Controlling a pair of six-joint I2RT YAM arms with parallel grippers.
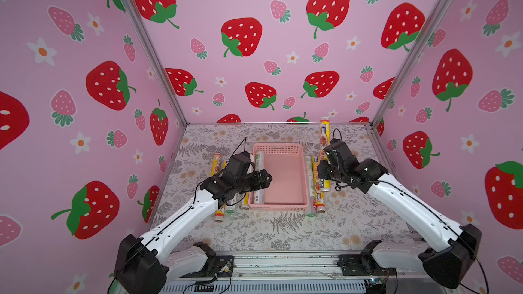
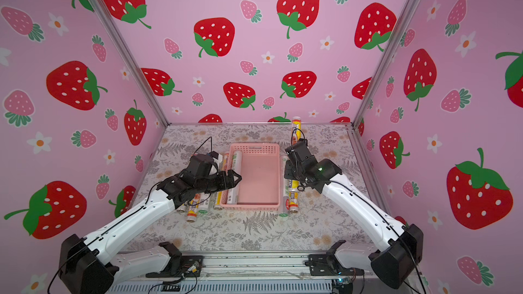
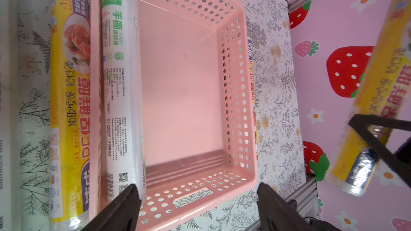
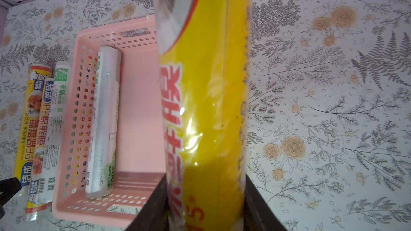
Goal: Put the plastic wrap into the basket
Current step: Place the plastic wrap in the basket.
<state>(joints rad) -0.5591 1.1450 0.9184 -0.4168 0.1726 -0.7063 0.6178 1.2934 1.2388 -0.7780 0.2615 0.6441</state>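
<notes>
The plastic wrap (image 4: 104,118) sits in three places around the basket (image 1: 280,207), and one piece of it is in the air. Inside the basket we see a single white roll (image 3: 117,85) with a green label, lying flat on the floor and pressed along the left long wall, with the rest of the pink floor bare. Just outside that same wall, the left-hand rolls (image 4: 42,125) lie on the desk (image 1: 283,233) side by side and parallel to the basket, yellow ones and a white one; the left arm covers part of them in both top views, so we cannot count them surely. Just outside the opposite long wall lie the right-hand rolls (image 1: 319,197), a white one nearest the basket and yellow beside it. The yellow roll (image 1: 324,134) is lifted off the desk beyond the basket's far right corner, and the right pincer (image 4: 205,178) is clamped on it, a finger pressed to each side. The left pincer (image 3: 198,187) hangs above the basket's near left part, over the white roll, with its fingers spread wide apart.
</notes>
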